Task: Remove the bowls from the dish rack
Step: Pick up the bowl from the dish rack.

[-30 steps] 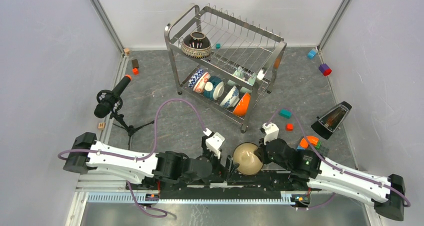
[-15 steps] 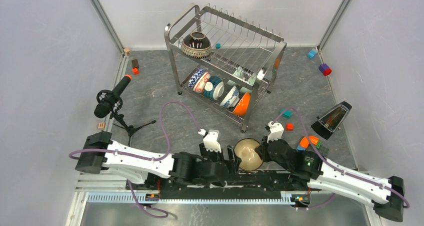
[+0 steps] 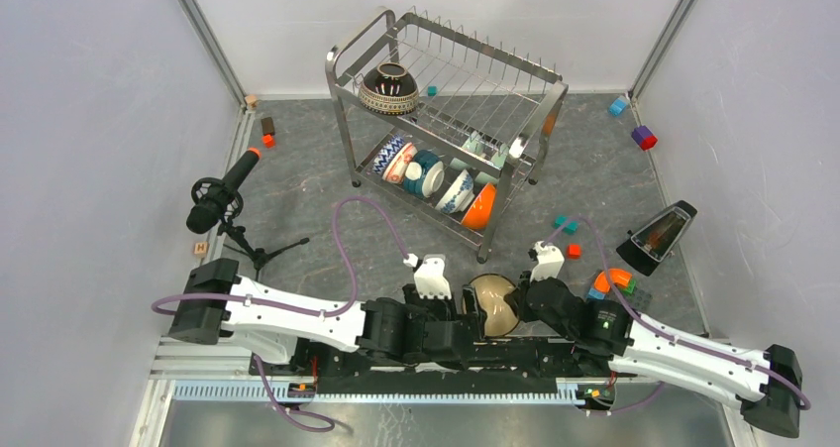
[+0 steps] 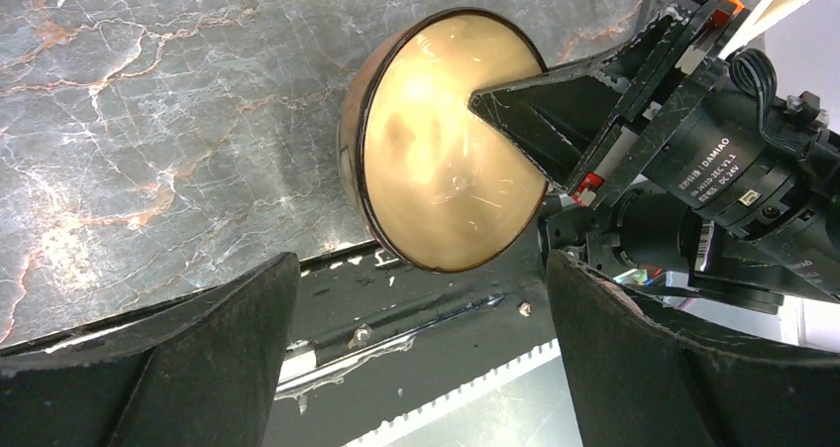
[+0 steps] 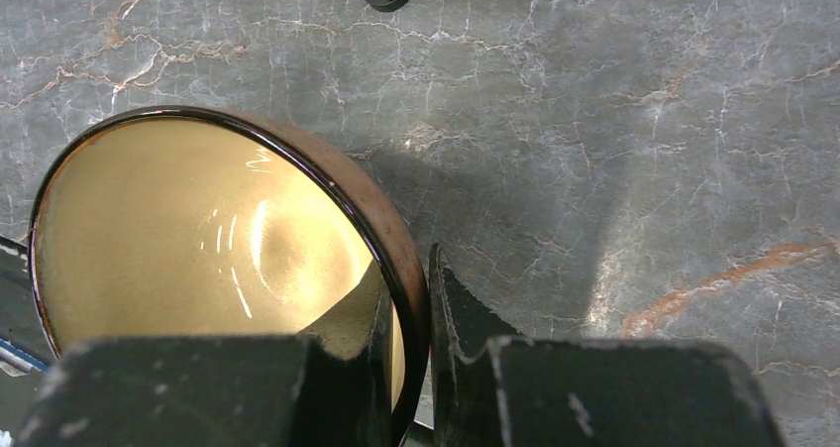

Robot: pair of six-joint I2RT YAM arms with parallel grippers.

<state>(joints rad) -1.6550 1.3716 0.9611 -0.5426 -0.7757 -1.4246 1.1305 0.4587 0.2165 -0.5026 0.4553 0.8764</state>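
Note:
A dark brown bowl with a cream inside (image 3: 492, 303) hangs tilted on edge between the two arms, over the table's near edge. My right gripper (image 5: 408, 271) is shut on its rim (image 5: 391, 239), one finger inside and one outside. The left gripper (image 4: 421, 269) stands wide open just left of the bowl (image 4: 446, 150), apart from it. The steel dish rack (image 3: 342, 80) stands at the back. A dark patterned bowl (image 3: 387, 88) lies upside down on its upper tier. Several bowls stand on edge in the lower tier, among them a blue-and-white one (image 3: 456, 191) and an orange one (image 3: 479, 207).
A microphone on a tripod (image 3: 223, 194) stands at the left. A black wedge-shaped object (image 3: 656, 237) sits at the right. Small coloured blocks lie about: teal (image 3: 566, 224), red (image 3: 574, 251), purple (image 3: 644, 137), and a cluster (image 3: 614, 280) by the right arm.
My left arm has slid right, turning its open gripper beside the bowl. The right gripper still holds the bowl on edge, facing left.

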